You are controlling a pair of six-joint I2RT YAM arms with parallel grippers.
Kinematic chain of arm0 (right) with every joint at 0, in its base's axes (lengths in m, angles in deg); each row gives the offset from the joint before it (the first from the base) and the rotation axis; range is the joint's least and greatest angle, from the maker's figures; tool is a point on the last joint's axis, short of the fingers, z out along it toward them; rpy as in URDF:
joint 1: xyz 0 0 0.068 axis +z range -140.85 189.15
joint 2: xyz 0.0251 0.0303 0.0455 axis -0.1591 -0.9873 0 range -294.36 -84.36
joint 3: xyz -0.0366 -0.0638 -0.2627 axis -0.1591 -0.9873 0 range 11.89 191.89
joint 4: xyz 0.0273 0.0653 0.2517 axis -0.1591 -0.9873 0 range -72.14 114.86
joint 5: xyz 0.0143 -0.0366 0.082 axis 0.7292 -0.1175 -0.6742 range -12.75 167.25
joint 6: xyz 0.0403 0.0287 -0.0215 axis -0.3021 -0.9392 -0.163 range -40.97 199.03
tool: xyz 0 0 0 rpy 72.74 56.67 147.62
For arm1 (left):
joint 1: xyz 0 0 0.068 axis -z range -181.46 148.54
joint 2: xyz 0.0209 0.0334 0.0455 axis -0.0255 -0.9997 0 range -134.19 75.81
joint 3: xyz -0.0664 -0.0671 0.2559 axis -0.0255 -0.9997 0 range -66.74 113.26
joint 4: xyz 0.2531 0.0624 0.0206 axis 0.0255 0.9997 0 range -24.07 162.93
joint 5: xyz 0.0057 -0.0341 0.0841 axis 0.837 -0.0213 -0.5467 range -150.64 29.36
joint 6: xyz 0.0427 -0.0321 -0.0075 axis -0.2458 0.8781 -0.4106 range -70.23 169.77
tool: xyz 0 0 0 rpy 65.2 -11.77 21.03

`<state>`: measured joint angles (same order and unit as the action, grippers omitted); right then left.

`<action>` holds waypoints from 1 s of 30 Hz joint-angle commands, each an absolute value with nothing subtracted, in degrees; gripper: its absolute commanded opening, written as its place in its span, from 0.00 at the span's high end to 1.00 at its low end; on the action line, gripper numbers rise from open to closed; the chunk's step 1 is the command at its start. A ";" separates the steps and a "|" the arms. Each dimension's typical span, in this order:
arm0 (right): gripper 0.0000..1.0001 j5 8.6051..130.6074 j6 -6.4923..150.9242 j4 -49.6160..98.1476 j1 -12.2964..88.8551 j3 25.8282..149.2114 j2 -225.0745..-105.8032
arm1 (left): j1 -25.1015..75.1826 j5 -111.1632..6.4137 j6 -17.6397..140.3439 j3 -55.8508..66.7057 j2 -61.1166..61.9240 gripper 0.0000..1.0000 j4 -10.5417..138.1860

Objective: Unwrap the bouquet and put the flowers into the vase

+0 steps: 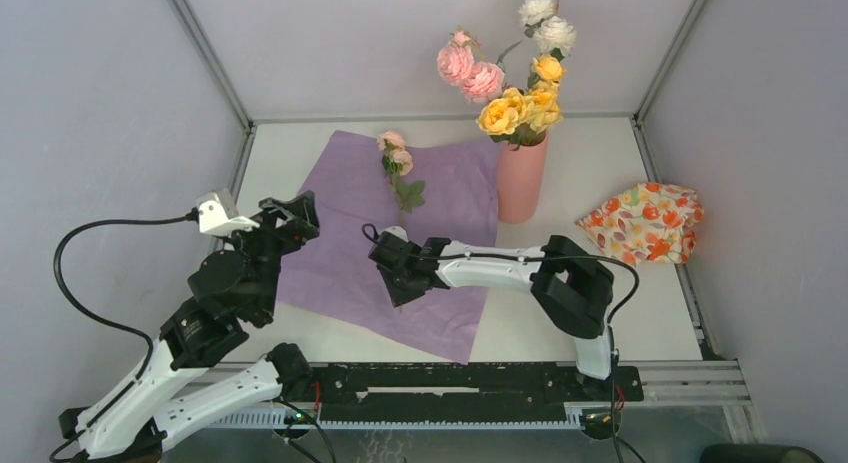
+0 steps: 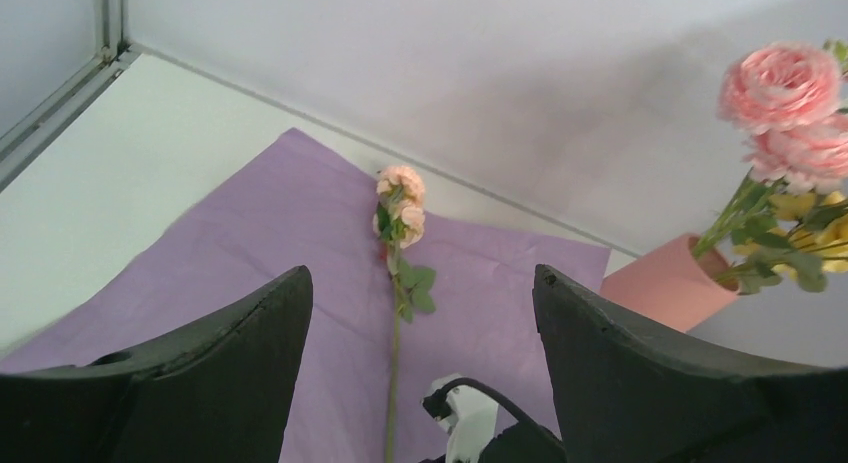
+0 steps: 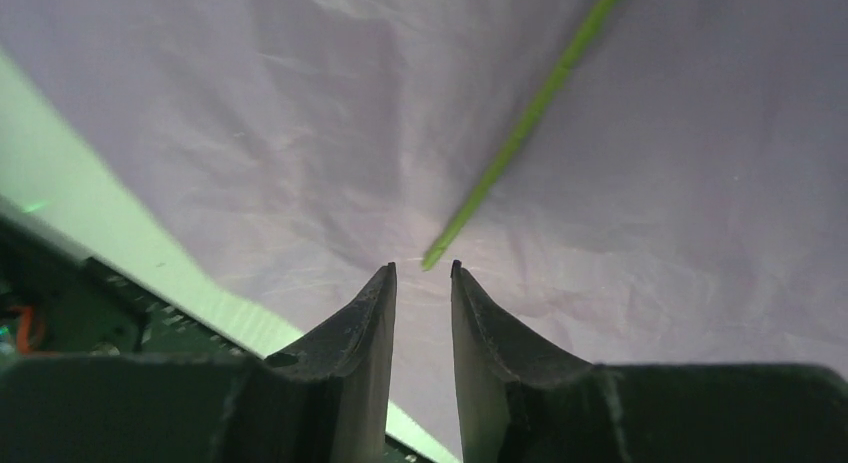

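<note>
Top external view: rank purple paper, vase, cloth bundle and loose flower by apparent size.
1. Purple paper: largest by far.
2. Cloth bundle.
3. Vase, counting the pink body only.
4. Loose flower: about twice as long as the vase, but far thinner.

A white counter (image 1: pixel 600 153) is enclosed on three sides by plain pale grey walls (image 1: pixel 400 43). Aluminium frame bars (image 1: pixel 205 53) are set up the back corners and along the counter's edges. Everything is lit softly and evenly; only faint shadows are cast.
</note>
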<state>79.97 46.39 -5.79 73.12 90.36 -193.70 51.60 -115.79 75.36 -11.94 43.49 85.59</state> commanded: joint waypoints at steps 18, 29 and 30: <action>0.68 89.54 41.78 -17.00 74.48 99.76 -201.47 | 51.14 -116.95 78.94 -16.56 48.01 0.15 90.37; 0.68 91.06 40.85 -19.38 76.03 103.18 -201.07 | 51.10 -116.63 78.92 -17.42 47.91 0.15 90.38; 0.68 90.98 40.84 -19.47 76.07 103.53 -201.19 | 51.10 -116.62 78.89 -17.43 47.89 0.15 90.36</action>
<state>89.65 41.97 -18.67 75.41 100.37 -202.66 51.49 -116.40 78.33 -16.50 47.73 91.03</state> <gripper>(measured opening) 0.320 0.851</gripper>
